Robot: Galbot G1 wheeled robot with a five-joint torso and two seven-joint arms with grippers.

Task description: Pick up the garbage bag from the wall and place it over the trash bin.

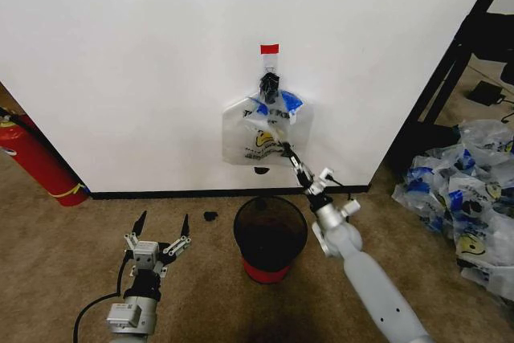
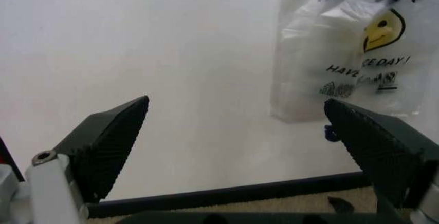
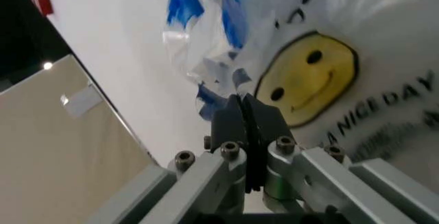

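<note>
The garbage bag (image 1: 265, 130) hangs on the white wall (image 1: 144, 62) from a clip under a red tape strip (image 1: 269, 49). It is thin white plastic with blue patches and a yellow smiley face (image 3: 305, 77). My right gripper (image 1: 287, 150) reaches up to the bag's lower middle, and its fingers (image 3: 264, 121) are pressed together on the plastic. The trash bin (image 1: 270, 237), dark with a red base, stands on the carpet below the bag. My left gripper (image 1: 163, 226) hovers about level with the right one, to the left of the bin, open, with nothing between its fingers (image 2: 103, 142); the garbage bag (image 2: 357, 54) lies beyond it.
A red fire extinguisher (image 1: 36, 158) leans at the left by the wall. A heap of similar bags (image 1: 466, 194) lies on the floor at the right, next to a black frame (image 1: 450, 70). A black baseboard (image 1: 161, 193) runs along the wall's foot.
</note>
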